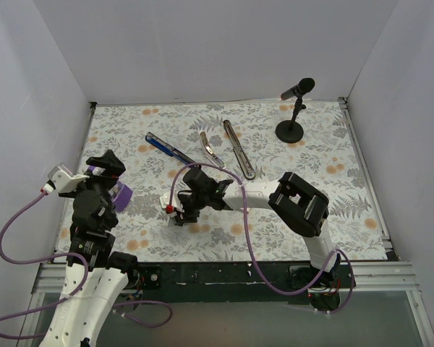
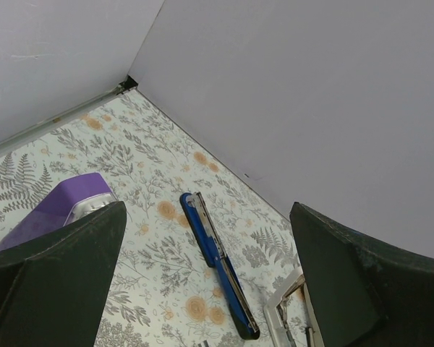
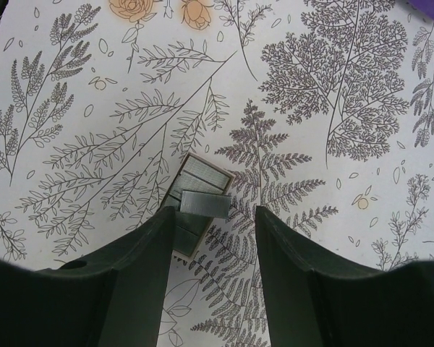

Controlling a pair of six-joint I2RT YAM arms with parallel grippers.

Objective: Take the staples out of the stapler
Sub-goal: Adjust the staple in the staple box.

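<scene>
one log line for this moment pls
right gripper: open, above staples lying on table | left gripper: open, empty | stapler: splayed open, untouched

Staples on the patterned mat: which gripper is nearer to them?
Right. The right gripper is directly over the staples, with a finger on each side. The left gripper is far off to the left, beside the purple block.

Left claw, right claw: both spread.
</scene>
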